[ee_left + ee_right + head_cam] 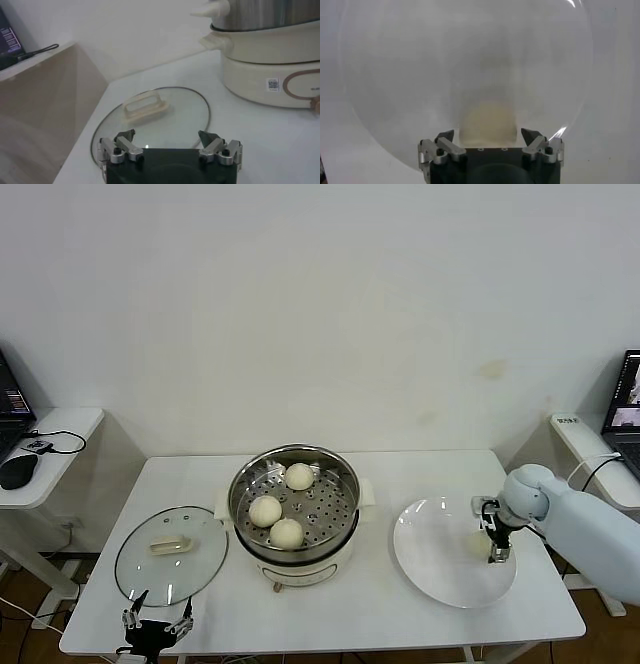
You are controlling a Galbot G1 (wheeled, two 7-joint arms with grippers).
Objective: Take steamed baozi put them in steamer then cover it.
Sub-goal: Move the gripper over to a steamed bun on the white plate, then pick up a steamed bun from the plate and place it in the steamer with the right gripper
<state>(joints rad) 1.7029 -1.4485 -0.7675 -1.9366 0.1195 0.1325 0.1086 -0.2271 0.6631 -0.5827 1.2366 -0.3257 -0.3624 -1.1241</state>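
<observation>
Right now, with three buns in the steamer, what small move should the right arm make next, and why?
Probably close the right gripper on the last bun and lift. The bun lies on the plate between its open fingers, while three buns already sit in the steamer and the lid lies aside by the left gripper.

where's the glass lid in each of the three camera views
Head view: glass lid flat on the table, left of the steamer.
Left wrist view: lid just beyond the left gripper.
Right wrist view: not in it.
Shared landmark: the steamer, in the head and left wrist views.
</observation>
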